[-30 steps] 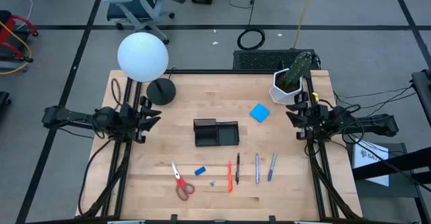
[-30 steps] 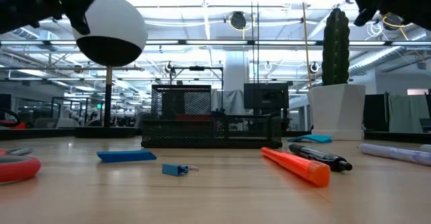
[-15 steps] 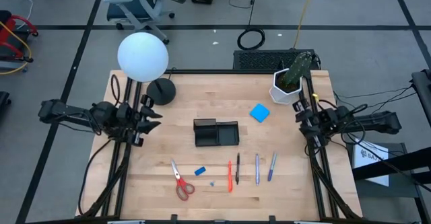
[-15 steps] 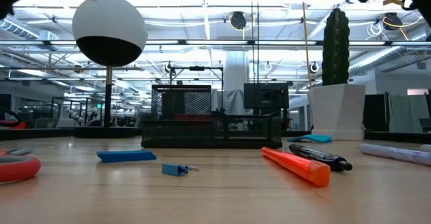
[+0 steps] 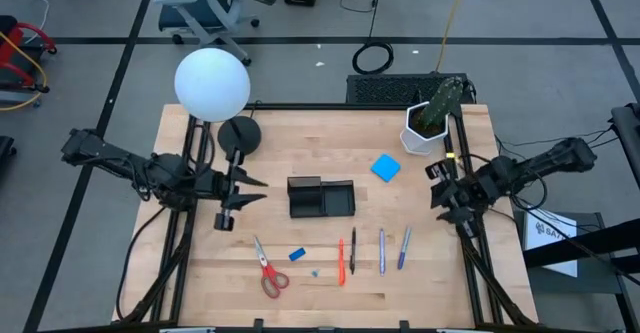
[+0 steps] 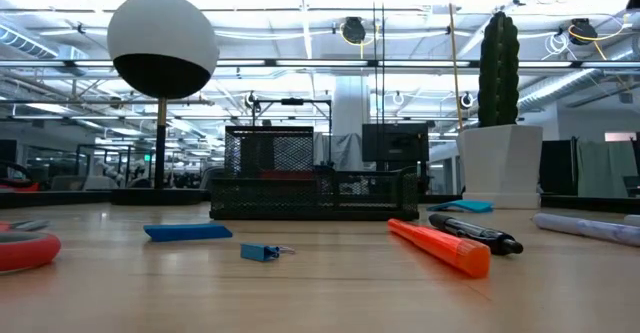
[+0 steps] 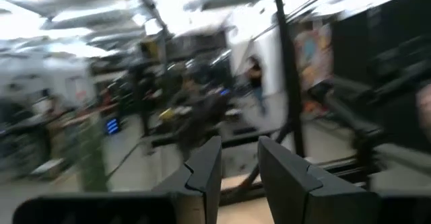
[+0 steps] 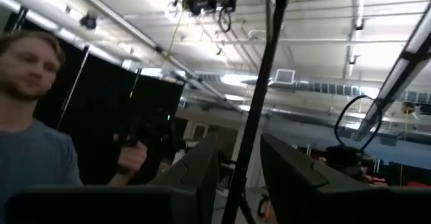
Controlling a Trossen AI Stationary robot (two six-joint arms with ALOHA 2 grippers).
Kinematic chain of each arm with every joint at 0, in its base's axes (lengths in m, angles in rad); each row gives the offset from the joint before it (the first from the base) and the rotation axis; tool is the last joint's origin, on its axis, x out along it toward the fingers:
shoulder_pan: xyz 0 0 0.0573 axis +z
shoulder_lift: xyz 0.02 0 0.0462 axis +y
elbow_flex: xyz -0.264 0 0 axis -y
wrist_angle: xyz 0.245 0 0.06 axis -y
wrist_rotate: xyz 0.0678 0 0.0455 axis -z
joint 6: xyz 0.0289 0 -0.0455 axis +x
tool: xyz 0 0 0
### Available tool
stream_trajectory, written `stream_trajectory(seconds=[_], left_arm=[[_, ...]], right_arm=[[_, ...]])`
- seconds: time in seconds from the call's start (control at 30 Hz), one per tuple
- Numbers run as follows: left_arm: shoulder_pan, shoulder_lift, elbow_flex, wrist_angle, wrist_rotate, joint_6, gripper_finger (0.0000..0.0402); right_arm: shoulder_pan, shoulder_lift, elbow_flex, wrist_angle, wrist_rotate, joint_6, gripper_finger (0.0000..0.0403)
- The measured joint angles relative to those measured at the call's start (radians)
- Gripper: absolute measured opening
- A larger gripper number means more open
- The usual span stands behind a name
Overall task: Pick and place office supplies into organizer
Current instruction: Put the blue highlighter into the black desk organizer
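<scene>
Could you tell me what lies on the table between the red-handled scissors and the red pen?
In the high view, the small blue eraser block and a tiny blue clip lie between the scissors and the red pen.

Even, bright overhead light in the high view; soft short shadows under the lamp globe [image 5: 212, 84] and both arms. Low view backlit by ceiling strip lights, near tabletop [image 6: 320, 293] slightly soft, foreground orange pen [image 6: 438, 246] blurred. Left wrist view heavily motion-smeared, background maybe unreadable. Right wrist view dim, with glare from ceiling fixtures and mild blur.
</scene>
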Motion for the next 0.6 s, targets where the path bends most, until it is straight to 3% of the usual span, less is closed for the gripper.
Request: stream_trajectory(seconds=[0.13,0.3,0.5,0.6], left_arm=[[-0.049,0.027,0.080,-0.055,-0.182,0.054,0.0104],[-0.117,0.032,0.182,-0.127,-0.388,0.068,0.0104],[-0.188,0.031,0.320,-0.259,-0.665,0.104,0.0104],[-0.212,0.030,0.363,-0.282,-0.739,0.122,0.0104]], right_arm=[[0.079,0.083,0.113,-0.085,0.108,-0.151,0.0105],[0.151,0.164,0.269,-0.228,0.380,-0.294,0.0105],[0.200,0.228,0.460,-0.491,0.683,-0.302,0.0105],[0.229,0.254,0.555,-0.646,0.810,-0.297,0.0105]])
